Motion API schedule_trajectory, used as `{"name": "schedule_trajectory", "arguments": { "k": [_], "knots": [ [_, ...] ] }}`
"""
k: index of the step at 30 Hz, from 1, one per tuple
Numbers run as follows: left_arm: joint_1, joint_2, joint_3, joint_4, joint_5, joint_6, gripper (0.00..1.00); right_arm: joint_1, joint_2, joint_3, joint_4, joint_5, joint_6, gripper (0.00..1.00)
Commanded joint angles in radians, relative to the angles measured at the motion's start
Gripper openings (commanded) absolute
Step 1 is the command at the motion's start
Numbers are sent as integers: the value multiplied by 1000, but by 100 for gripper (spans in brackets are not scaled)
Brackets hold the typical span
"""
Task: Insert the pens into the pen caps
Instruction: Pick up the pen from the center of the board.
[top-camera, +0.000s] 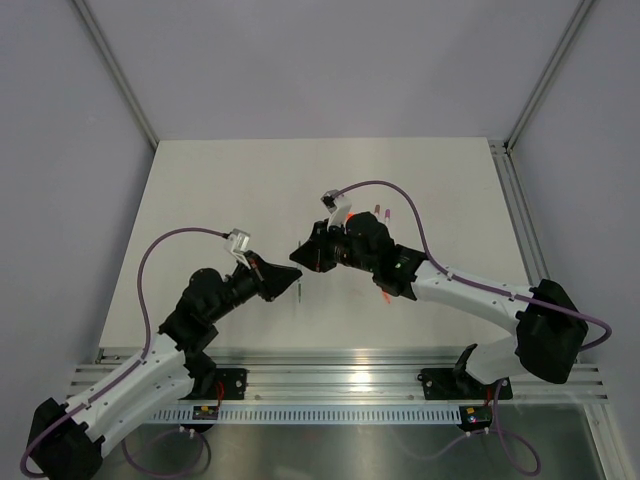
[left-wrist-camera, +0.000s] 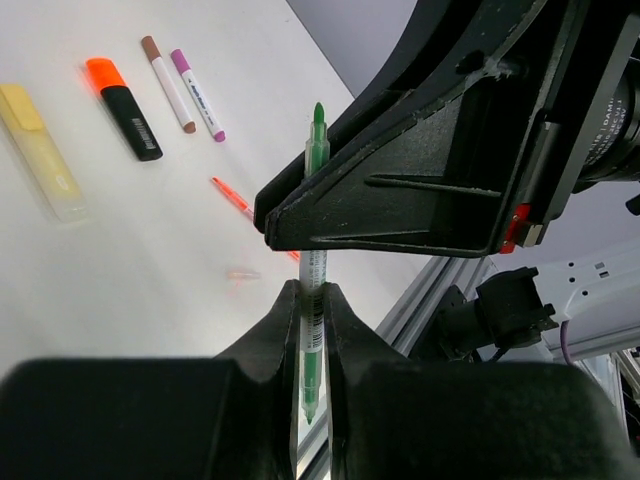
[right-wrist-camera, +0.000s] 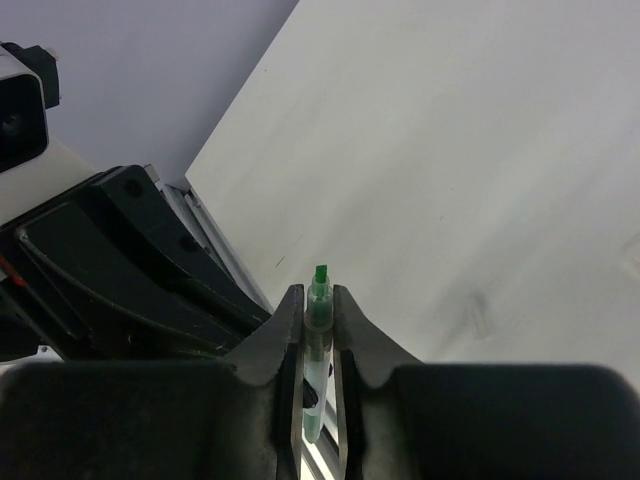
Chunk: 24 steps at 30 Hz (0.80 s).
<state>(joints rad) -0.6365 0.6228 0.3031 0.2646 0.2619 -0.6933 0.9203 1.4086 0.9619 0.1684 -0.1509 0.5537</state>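
table (top-camera: 200, 200): matt off-white, smooth, faint scuffs; green pen (left-wrist-camera: 314, 268): glossy plastic, whitish see-through barrel with printed label, green ends; left gripper (left-wrist-camera: 314, 292) and right gripper (right-wrist-camera: 319, 295): matt black plastic, finely grainy, moulded ribs on the right one; yellow highlighter (left-wrist-camera: 42, 150): pale plastic, satin, slightly translucent; black highlighter (left-wrist-camera: 128, 112): shiny black body, bright orange cap; brown-capped pen (left-wrist-camera: 168, 85) and magenta-capped pen (left-wrist-camera: 197, 95): smooth white plastic barrels; orange-red pen (left-wrist-camera: 232, 197): thin, shiny plastic; arm shells (top-camera: 470, 292): smooth white plastic, black joints; rails (top-camera: 340, 385): brushed aluminium; cable (top-camera: 380, 182): purple, rubbery-looking sheath; walls (top-camera: 300, 60): flat matt grey
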Motion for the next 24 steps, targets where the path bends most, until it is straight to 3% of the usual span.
{"name": "schedule_trajectory", "arguments": {
  "k": [1, 3, 5, 10, 15, 16, 17, 19, 20, 21, 24],
  "knots": [
    [-5, 5, 5, 123, 22, -20, 6, 8, 3, 15, 59, 33, -3, 0],
    [-5, 28, 13, 128, 57, -22, 21, 9, 1, 21, 51, 37, -8, 0],
    [-6, 70, 21, 142, 86, -26, 29, 8, -2, 37, 17, 40, -23, 0],
    [-14, 112, 30, 150, 114, -28, 33, 8, -26, 35, 8, 47, -41, 0],
    [-20, 114, 36, 125, 109, -12, 24, 8, -45, 29, -1, 56, -55, 0],
    [-20, 114, 37, 122, 112, -11, 20, 8, -43, 34, -12, 53, -63, 0],
    [-23, 111, 39, 120, 114, -6, 5, 8, -43, 38, -21, 48, -66, 0],
    [-26, 100, 42, 107, 102, 0, 0, 8, -40, 46, -38, 40, -72, 1],
    [-28, 98, 47, 102, 93, 8, 0, 8, -42, 47, -43, 39, -74, 6],
    [-28, 88, 51, 94, 88, 12, 0, 8, -46, 47, -44, 39, -80, 28],
    [-28, 63, 64, 27, 51, 38, 0, 8, -85, 47, -66, 21, -103, 65]
  ]
}}
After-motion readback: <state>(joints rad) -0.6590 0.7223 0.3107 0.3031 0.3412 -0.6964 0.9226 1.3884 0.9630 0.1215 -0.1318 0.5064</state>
